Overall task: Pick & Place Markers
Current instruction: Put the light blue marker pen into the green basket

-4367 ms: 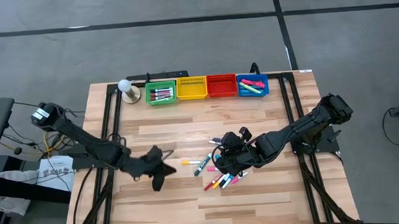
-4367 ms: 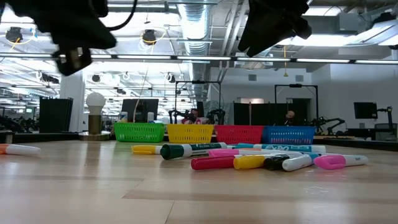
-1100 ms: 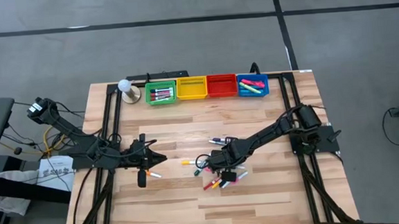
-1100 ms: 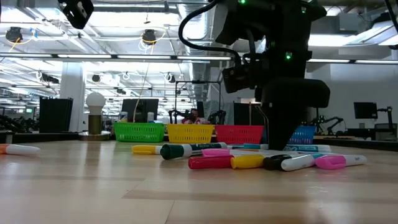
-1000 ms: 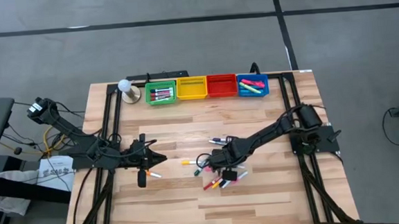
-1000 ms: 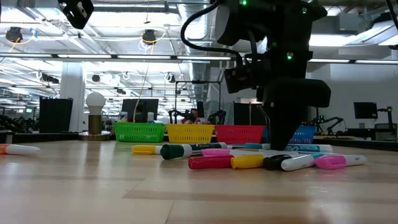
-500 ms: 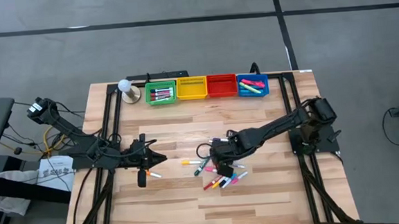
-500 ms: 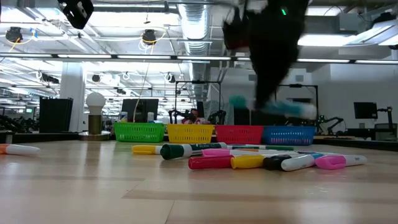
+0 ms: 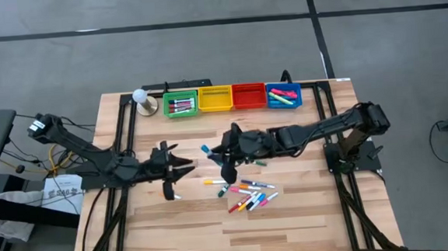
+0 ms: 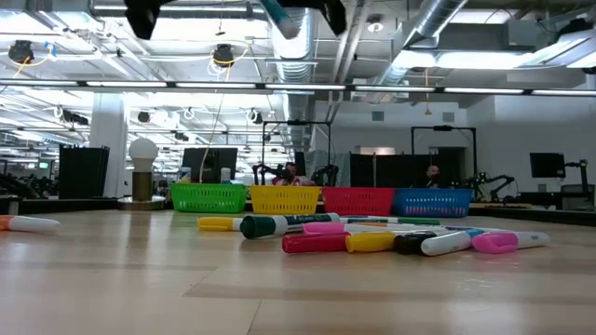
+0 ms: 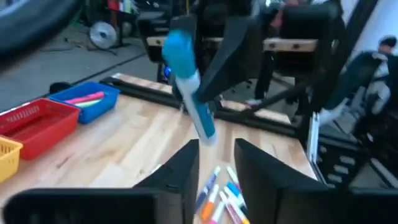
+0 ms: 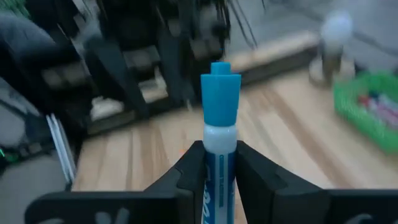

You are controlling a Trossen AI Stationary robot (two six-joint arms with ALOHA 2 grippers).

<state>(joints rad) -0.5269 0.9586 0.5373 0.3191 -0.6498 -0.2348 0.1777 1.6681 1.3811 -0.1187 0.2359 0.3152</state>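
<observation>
Wooden table [image 9: 308,221] carries loose markers [image 9: 248,194]; right pincer [image 9: 214,152] pinches a blue marker [image 9: 206,151] facing the spread left pincer [image 9: 181,165].

- right gripper [image 9: 214,153] off the marker pile [image 9: 248,195], now raised mid-table, clamped on a blue-capped marker [image 12: 220,124].
- left gripper [image 9: 181,166] raised too, fingers parted slightly; earlier pressed together.

Even bright overhead light, faint shadows, ceiling lamp glare at table height, both wrist views motion-blurred
</observation>
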